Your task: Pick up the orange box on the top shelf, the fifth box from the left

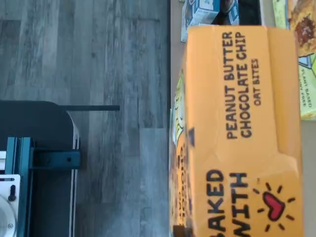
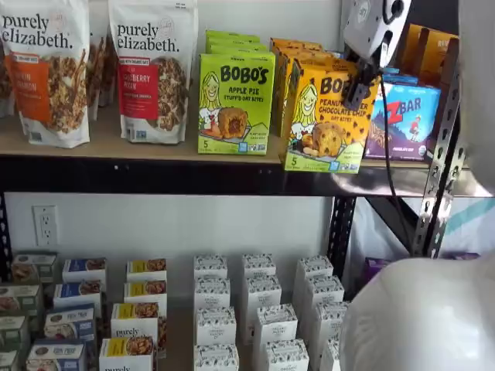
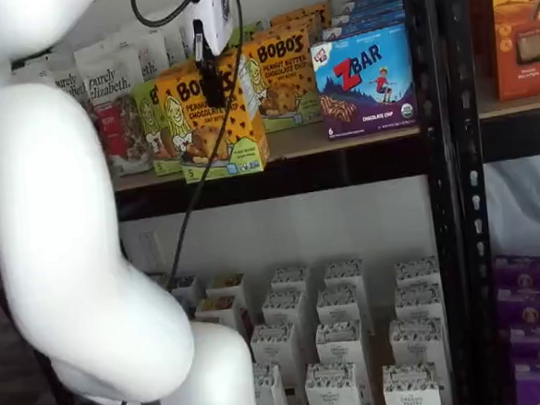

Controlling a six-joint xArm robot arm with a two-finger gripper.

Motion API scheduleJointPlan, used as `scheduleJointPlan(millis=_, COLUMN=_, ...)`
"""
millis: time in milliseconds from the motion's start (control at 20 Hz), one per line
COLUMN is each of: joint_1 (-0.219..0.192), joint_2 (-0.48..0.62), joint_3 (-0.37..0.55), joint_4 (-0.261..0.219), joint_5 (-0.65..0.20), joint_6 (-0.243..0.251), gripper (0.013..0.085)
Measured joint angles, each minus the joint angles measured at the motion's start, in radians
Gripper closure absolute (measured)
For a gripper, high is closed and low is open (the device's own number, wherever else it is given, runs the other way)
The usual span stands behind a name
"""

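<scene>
Wrist view: we see the orange box [image 1: 242,138] filling most of the frame, side panel reading "PEANUT BUTTER CHOCOLATE CHIP OAT BITES" and "BAKED WITH" plus a heart; grey wood floor [image 1: 98,64] beside it.

In a shelf view the gripper [image 2: 357,91] is closed on the orange box [image 2: 325,124], which sits tilted at the front edge of the top shelf [image 2: 139,154], beside the green "BOBO'S APPLE PIE" box [image 2: 234,104] and a "ZBAR" box [image 2: 402,120]. "purely elizabeth." bags [image 2: 151,69] stand further along.

In a shelf view we see the same grip: black fingers [image 3: 213,84] clamped on the box [image 3: 213,123], more Bobo's cartons [image 3: 284,67] behind, white boxes [image 3: 340,346] on the lower shelf.
</scene>
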Motion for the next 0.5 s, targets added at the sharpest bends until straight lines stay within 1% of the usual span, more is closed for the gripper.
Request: scheduleJointPlan(millis=500, joint_1=0.014, joint_2=-0.110, joint_3=0.108, joint_4=-0.004, joint_5=-0.033, joint_6=0.013, gripper=0.0610)
